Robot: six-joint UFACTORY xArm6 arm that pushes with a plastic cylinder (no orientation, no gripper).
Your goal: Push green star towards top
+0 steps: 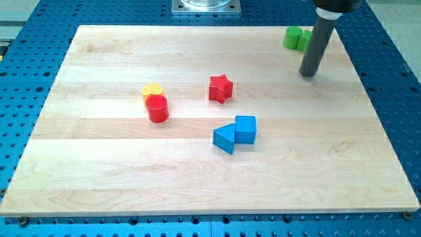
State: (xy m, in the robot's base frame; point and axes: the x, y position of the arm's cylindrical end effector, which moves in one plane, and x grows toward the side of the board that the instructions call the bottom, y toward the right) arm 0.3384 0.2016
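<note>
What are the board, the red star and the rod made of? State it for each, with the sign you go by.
Board: looks like pale wood with a smooth finish; joined planks and grain lines show.
Red star: probably plastic or painted wood; uniform saturated colour, soft sheen, no grain visible.
Rod: dark grey, matte, possibly metal or plastic; the look leaves it open. My tip rests below the green blocks.

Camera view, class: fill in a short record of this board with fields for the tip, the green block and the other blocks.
tip: my tip rests on the board, just below and to the view's right of the green block
green block: green block near the top edge, partly hidden by the rod; shape unclear
centre: red star
left pair: yellow block touching red cylinder
lower pair: blue triangle against blue cube
</note>
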